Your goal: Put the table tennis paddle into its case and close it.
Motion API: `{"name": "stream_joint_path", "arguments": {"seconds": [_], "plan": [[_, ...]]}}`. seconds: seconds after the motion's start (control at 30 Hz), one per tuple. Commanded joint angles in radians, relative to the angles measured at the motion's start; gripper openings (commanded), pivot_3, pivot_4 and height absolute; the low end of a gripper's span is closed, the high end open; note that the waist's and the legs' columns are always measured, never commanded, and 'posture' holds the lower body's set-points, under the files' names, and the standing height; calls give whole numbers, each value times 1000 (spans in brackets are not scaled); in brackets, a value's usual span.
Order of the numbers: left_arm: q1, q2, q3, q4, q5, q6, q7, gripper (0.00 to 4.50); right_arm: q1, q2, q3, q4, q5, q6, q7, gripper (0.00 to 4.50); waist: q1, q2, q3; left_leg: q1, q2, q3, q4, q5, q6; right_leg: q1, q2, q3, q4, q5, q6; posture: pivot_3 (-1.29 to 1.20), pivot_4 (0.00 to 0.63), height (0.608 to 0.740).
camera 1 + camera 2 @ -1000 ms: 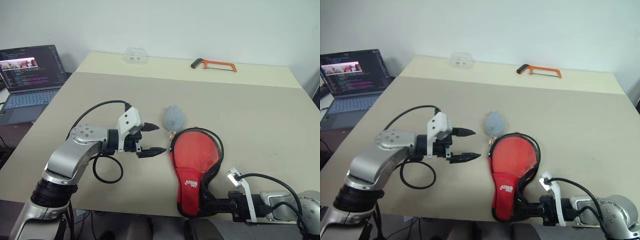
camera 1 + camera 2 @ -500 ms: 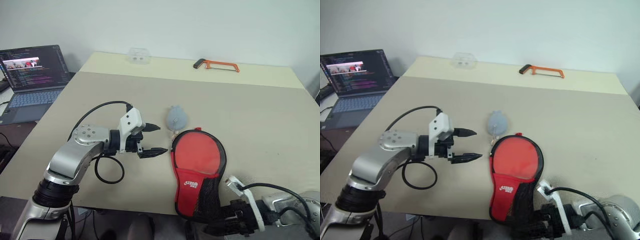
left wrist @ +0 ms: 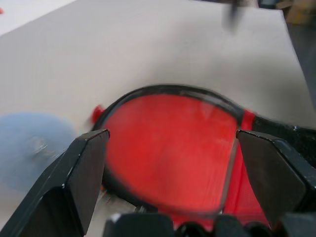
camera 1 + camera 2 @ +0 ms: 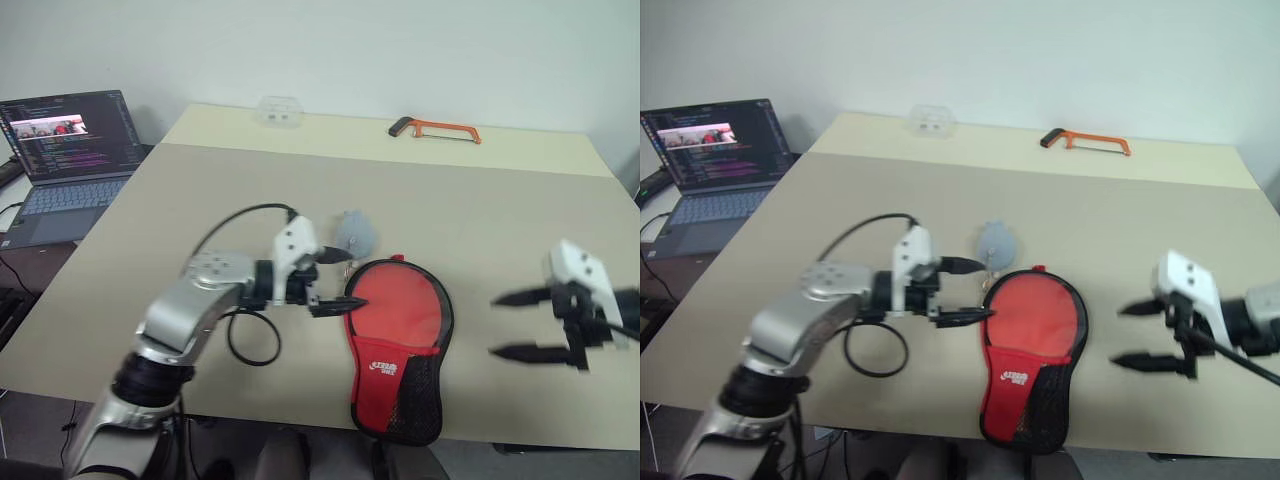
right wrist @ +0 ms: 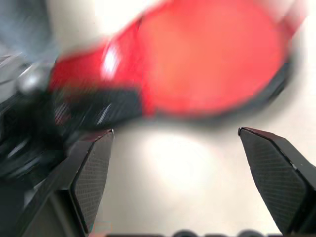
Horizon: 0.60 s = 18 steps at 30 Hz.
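Lying flat near the front edge of the beige worktop (image 4: 480,215): the case (image 4: 397,345), window side up, rounded end pointing away, mesh-and-logo end toward the near edge. Showing red through the clear window: the table tennis paddle (image 4: 400,305) (inside the case, handle hidden under the red pocket and black mesh). Impossible to tell whether the zip is closed.

Reaching in from the left at the case's rounded end: the left pincer (image 4: 334,283), released, fingers spread wide, one fingertip (image 4: 352,303) lying over the case's left rim, the other up beside a small grey-blue pouch (image 4: 352,232). Looking along the same pincer in the left wrist view: both fingers framing the red window, grasping nothing.

Hanging above the worktop to the right of the case, well apart from it: the right pincer (image 4: 520,324), also released, fingers parted and pointing left toward the case, empty.

Sitting just beyond the case's rounded end: the grey-blue pouch, close to the black piping. Resting far back on the worktop: an orange hacksaw (image 4: 434,129) and a small clear plastic box (image 4: 277,111). Standing open off the worktop's left side: a laptop (image 4: 62,145), screen lit.
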Motion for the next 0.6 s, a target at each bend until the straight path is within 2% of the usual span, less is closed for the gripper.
{"name": "stream_joint_path", "arguments": {"seconds": [0.03, 0.2, 0.37, 0.47, 0.6], "plan": [[-29, -27, -114, 21, 112, 33, 78, 4500, -203, 149, 107, 62, -26, 54, -151, 4454, -4, 0, 0, 0, 0, 0, 0, 0, 0, 0, 0, 1, 0, 0, 0, 0, 150, 740], [0, -97, -158, 31, 157, 50, 153, 4500, -462, 421, 227, 228, -133, 153, -385, 4454, -13, 3, 2, -2, 1, 3, -1, 1, -1, -5, 0, 2, 2, 0, 0, 0, 150, 740], [12, -131, -155, 76, 199, 44, 215, 4500, -564, 571, 279, 373, -213, 191, -486, 4454, -8, 4, 2, -4, 3, 3, -1, 2, -3, -8, -3, 2, 3, 0, 0, 0, 150, 740], [21, -148, -130, 69, 197, 31, 240, 4500, -552, 587, 277, 414, -241, 184, -484, 4454, -3, 4, 2, -5, 2, 3, -1, 1, 0, -8, -5, 1, 3, 0, 0, 0, 150, 740], [45, -150, -14, -17, 98, 7, 212, 4500, -480, 484, 238, 368, -216, 189, -380, 4454, 8, 5, 2, -7, 2, 3, 0, 1, 0, -8, -7, 0, 2, 0, 0, 0, 150, 740]]}}
